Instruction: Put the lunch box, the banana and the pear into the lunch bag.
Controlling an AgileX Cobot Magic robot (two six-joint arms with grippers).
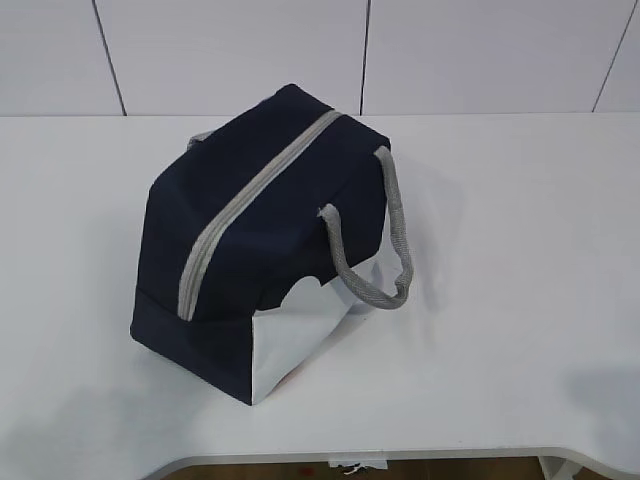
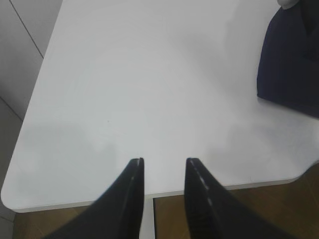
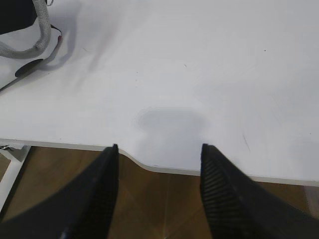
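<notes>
The navy lunch bag (image 1: pixel 262 235) stands in the middle of the white table, its grey zipper (image 1: pixel 255 200) shut along the top and a grey handle (image 1: pixel 392 240) hanging over its white end panel. The lunch box, banana and pear are out of view. Neither arm shows in the exterior view. My left gripper (image 2: pixel 164 160) hovers open and empty over the table's front edge, with a corner of the lunch bag (image 2: pixel 291 64) at the far right. My right gripper (image 3: pixel 159 146) is open and empty above the front edge too; the bag's handle (image 3: pixel 35 42) lies at the top left.
The white table (image 1: pixel 520 230) has a curved cut-out in its front edge (image 3: pixel 149 167). Brown floor (image 3: pixel 164 199) shows beneath both grippers. A white panelled wall (image 1: pixel 230 50) runs behind the table.
</notes>
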